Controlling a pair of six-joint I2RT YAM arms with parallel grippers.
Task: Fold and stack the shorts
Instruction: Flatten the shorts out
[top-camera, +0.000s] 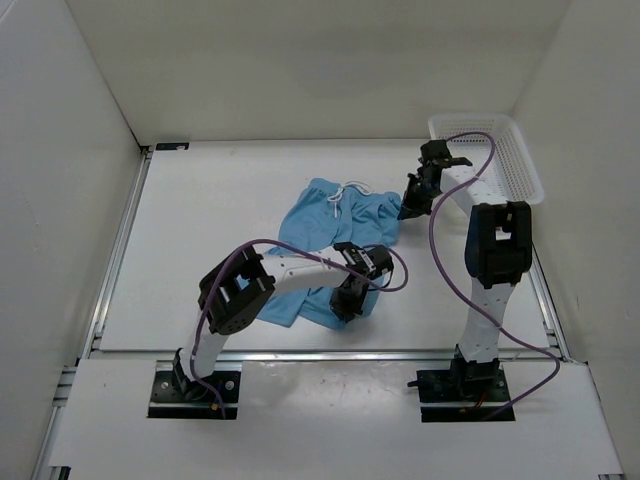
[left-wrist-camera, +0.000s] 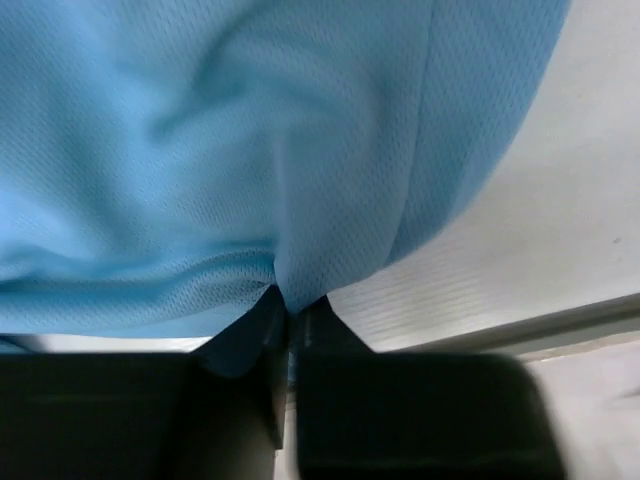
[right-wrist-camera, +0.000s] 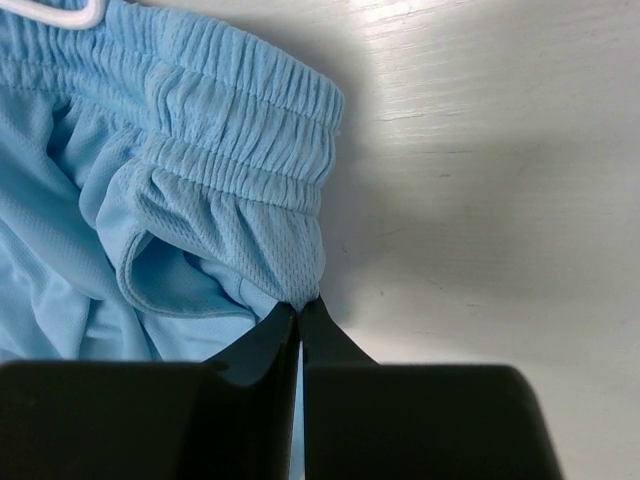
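While both claws are pinched shut on the light blue shorts (top-camera: 322, 215), which lie spread mid-table, the fold wants slow, matched motion; the left gripper (left-wrist-camera: 290, 318) has a pucker of mesh at the near leg edge; the right gripper (right-wrist-camera: 300, 312) has the corner of the gathered waistband (right-wrist-camera: 240, 150); I would lift just clear of the table (top-camera: 200, 220), keep the cloth taut, and lay the edges together with the white drawstring (top-camera: 346, 190) inside.

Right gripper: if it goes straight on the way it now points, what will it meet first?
The light blue soft fabric shorts: the right gripper has its jaws shut on the gathered waistband corner, and more of that fabric lies directly ahead, it seems.
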